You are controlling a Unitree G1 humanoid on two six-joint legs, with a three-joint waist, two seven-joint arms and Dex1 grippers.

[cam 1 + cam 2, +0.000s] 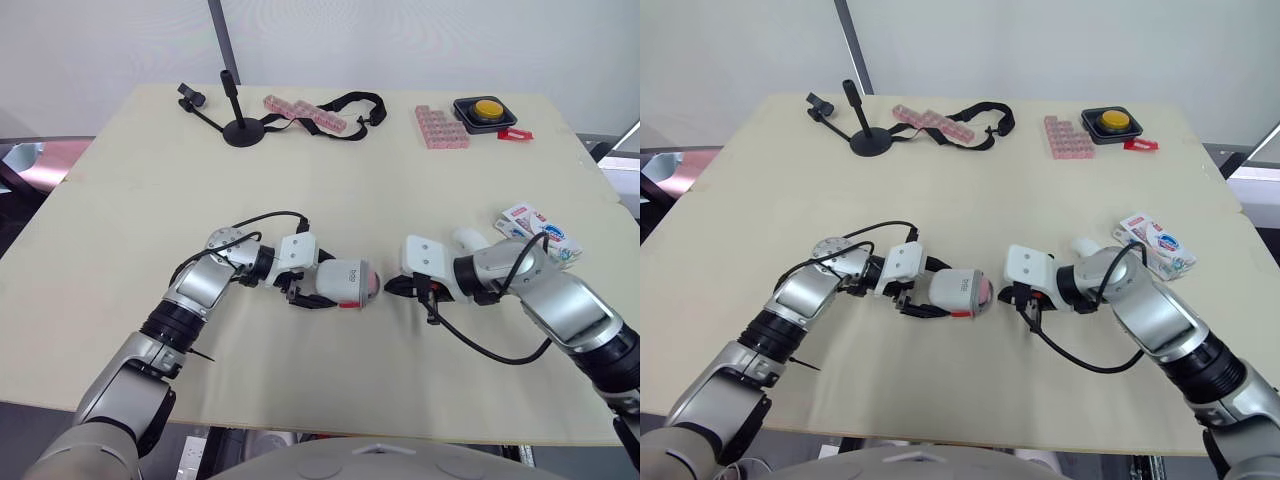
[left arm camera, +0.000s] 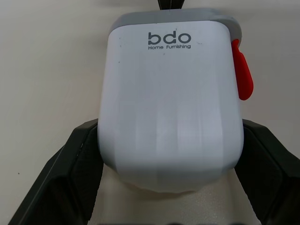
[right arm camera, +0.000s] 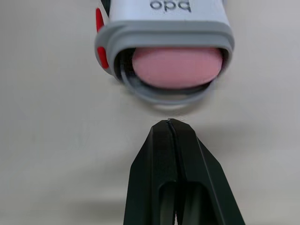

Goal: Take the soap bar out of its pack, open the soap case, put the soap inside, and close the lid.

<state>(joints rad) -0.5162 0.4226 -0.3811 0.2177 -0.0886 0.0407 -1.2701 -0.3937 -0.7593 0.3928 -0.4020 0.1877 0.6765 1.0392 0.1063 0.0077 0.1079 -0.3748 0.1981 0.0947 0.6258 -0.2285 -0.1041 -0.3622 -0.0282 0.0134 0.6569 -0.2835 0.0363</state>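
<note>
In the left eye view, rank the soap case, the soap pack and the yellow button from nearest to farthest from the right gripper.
1. soap case: just ahead of the right gripper, at its tips.
2. soap pack: off to the right side.
3. yellow button: far back, right of centre.

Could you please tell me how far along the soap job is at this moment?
Done: the pink soap bar sits inside the white soap case, and the pack lies aside on the table. In hand: the left hand grips the case; the right hand, shut, points at its open end. Left: closing the lid.
</note>
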